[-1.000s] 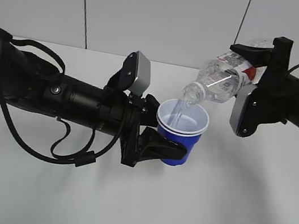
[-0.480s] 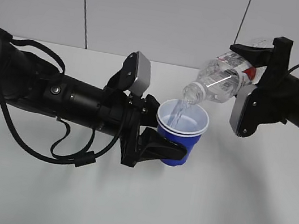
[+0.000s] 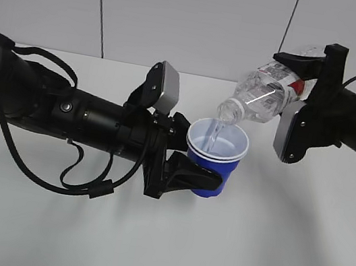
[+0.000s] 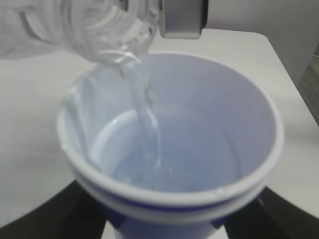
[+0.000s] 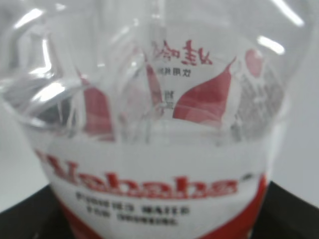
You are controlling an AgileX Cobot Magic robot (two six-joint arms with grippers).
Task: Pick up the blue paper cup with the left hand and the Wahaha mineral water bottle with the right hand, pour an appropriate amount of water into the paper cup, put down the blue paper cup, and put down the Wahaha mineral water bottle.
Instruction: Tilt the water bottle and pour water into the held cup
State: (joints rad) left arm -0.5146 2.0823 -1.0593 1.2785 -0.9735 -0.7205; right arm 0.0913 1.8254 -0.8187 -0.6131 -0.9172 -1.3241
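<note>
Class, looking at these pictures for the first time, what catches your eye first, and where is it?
At centre, water streams from the tilted Wahaha mineral water bottle, held by the right gripper, into the blue paper cup. The left gripper holds that cup above the white table.

The Wahaha mineral water bottle (image 5: 159,149) filled the right wrist view — blurred, its edges cropped. In the left wrist view, the blue paper cup (image 4: 169,199) lost its base below the frame — bottle overhead blurred.

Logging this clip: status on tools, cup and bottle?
Left tool shut on cup, held off table. Right tool shut on tilted bottle, water streaming into cup. Nothing in the way.
</note>
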